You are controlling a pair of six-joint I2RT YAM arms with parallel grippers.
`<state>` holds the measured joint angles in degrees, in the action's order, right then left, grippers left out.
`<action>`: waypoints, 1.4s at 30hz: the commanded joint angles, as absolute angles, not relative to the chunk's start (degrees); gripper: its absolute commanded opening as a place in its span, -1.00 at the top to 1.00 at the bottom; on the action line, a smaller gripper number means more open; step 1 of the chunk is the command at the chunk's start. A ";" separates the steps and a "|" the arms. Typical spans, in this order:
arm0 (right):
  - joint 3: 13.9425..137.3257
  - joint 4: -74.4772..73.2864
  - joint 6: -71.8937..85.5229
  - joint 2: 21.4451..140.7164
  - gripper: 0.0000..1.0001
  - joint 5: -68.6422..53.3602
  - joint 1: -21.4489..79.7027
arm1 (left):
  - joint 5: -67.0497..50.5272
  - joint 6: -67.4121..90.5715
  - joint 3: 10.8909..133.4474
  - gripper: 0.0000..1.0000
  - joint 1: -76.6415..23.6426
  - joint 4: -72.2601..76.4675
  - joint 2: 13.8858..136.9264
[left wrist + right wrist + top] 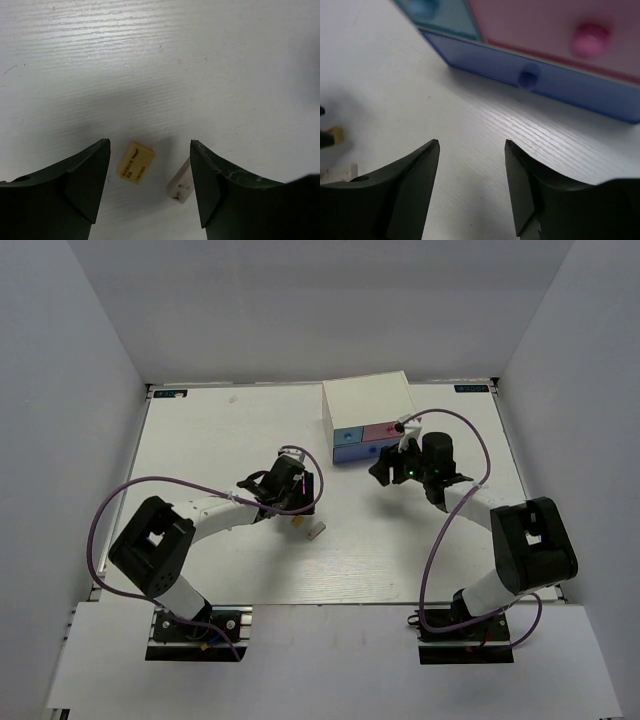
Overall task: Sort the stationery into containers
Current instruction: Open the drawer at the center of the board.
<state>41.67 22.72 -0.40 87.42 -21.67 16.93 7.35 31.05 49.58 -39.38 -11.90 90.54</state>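
Your top view down on the whole table (220, 430), left wrist tight over the tan eraser (135, 162), right wrist low, facing the drawers (490, 60), glimpsing that eraser far left.

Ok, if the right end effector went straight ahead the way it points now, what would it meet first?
Probably the wide periwinkle drawer, near its round knob. Nothing else shows ahead of the right end effector, but depth is unclear; the table might come first.

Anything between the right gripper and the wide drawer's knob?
No: the right wrist view shows only bare table between the open right gripper and the knob on the periwinkle drawer.
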 commanded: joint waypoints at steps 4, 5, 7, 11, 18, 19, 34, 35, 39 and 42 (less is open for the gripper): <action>44.03 25.84 20.10 91.92 0.10 -16.26 11.78 | 9.14 30.67 50.98 -0.49 -39.90 -13.97 88.51; 44.38 26.10 21.69 92.46 0.12 -16.78 11.52 | 9.14 30.67 50.98 -0.49 -39.90 -13.97 88.51; 45.35 26.63 23.37 94.64 0.12 -17.40 10.55 | 9.14 31.20 50.45 -0.49 -39.90 -13.97 87.46; 47.46 28.29 26.01 97.73 -0.03 -19.16 10.11 | 9.67 31.20 49.92 -0.49 -39.90 -13.97 86.40; 50.09 32.43 31.46 103.70 -0.06 -20.48 10.02 | 9.67 31.73 48.87 -0.49 -39.90 -14.50 85.34; 50.36 33.30 32.94 104.06 -0.06 -20.65 9.93 | 9.67 32.25 48.87 -0.49 -39.90 -14.50 84.73; 54.76 38.23 40.16 110.13 0.00 -19.34 10.46 | 9.67 32.26 48.87 -0.49 -39.90 -15.03 84.73; 54.41 38.06 40.17 110.04 0.03 -18.55 10.63 | 9.67 32.26 48.87 -0.49 -39.90 -15.03 84.73; 53.88 37.44 42.53 109.51 0.09 -16.17 11.07 | 9.67 32.26 48.87 -0.49 -39.90 -15.03 84.73; 54.14 37.35 43.15 109.51 0.16 -14.50 11.86 | 9.67 32.26 48.87 -0.49 -39.90 -15.03 85.25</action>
